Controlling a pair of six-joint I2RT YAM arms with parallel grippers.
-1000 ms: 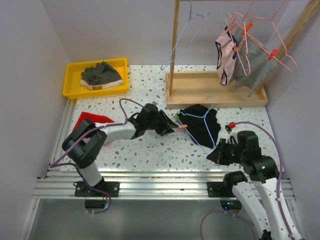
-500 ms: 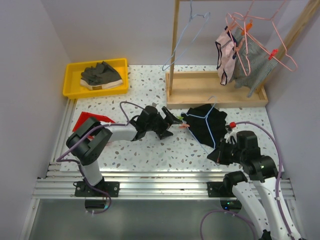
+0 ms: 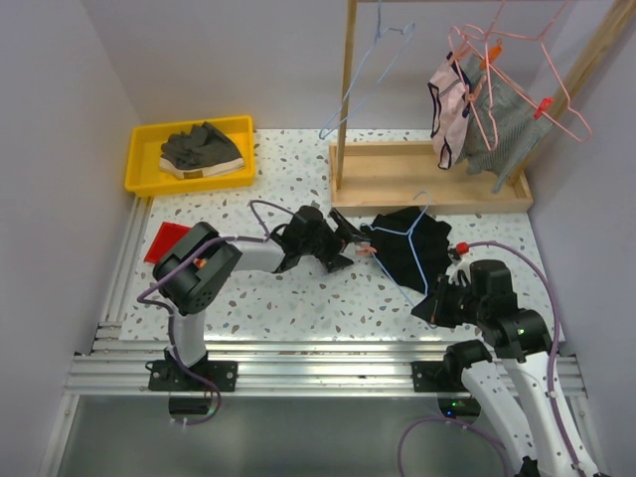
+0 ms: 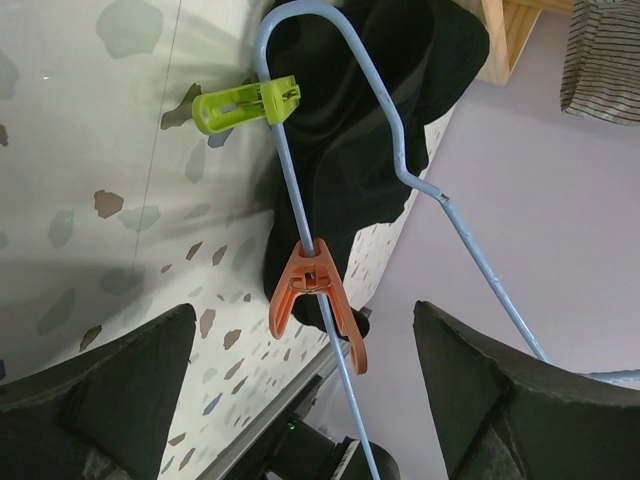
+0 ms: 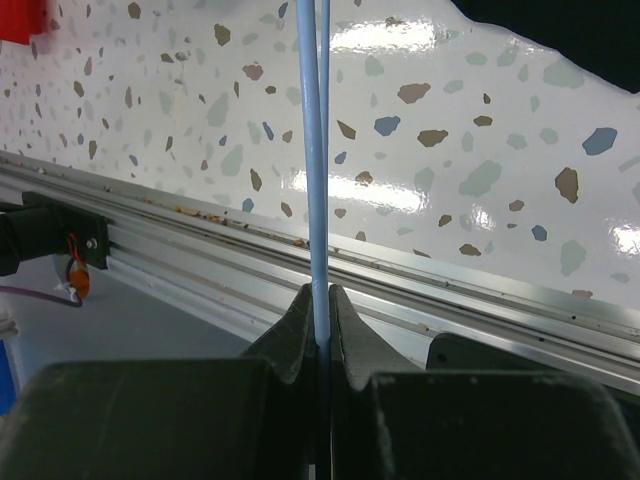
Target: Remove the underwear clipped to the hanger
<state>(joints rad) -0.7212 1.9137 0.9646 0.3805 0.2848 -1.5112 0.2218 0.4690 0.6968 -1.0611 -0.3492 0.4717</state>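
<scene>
**Speckled table [image 3: 298,298]: underwear [image 3: 393,253] clipped to hanger [image 3: 409,231], a claw at each end**

The white flecked table fills a grey-walled booth. A yellow bin [image 3: 139,164] sits at its 10 o'clock corner and a wooden rack [image 3: 427,179] at 1 o'clock.

The black underwear lies flat just right of the table's middle, clipped to the blue hanger. The left claw [image 3: 350,243] lies low at the underwear's 9 o'clock edge with its fingers spread wide and gripping nothing.

In the left wrist view the orange clip [image 4: 315,300] sits on the hanger wire right in the gap between those fingers. The green clip [image 4: 245,103] bites the cloth at the orange clip's 11 o'clock. Both clips are on the wire.

The right claw [image 5: 320,310] is at the underwear's 5 o'clock, by the near rail. Its fingers are pressed together on the blue hanger wire, which runs straight up from them.
</scene>
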